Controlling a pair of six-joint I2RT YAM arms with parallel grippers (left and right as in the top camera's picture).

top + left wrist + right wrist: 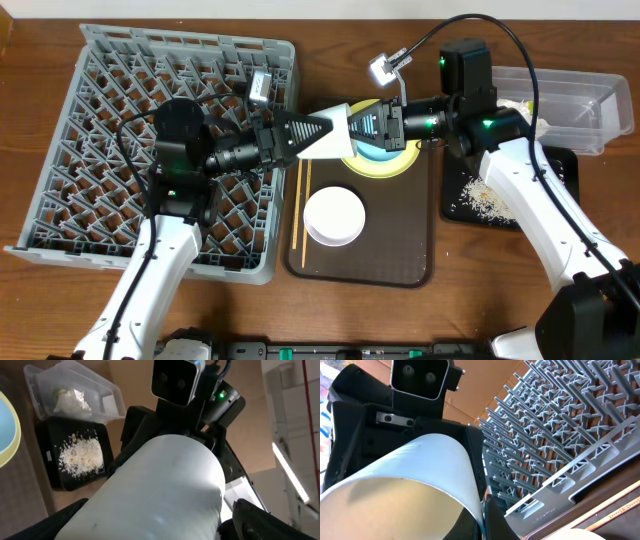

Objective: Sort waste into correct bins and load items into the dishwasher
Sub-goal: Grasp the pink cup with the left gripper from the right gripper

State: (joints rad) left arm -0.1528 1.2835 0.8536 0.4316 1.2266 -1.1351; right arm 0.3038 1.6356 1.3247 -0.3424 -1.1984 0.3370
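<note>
A white bowl (338, 128) (160, 485) (410, 480) hangs in the air between both grippers, above the gap between the grey dish rack (100, 80) and the yellow plate (402, 166). My right gripper (362, 125) (482, 520) is shut on the bowl's rim. My left gripper (312, 135) (155, 527) is open, with one finger on each side of the bowl's outer wall and a gap at one finger. The other white bowl (333, 215) and the chopsticks (298, 205) lie on the brown tray (400, 255).
The clear tub (590, 100) (105, 390) at the back right holds the white napkin (70, 402) and something greenish. The black tray (565, 170) (47, 440) in front of it holds rice crumbs (485, 198) (80, 455). The rack's pegs (570, 420) are close to the bowl.
</note>
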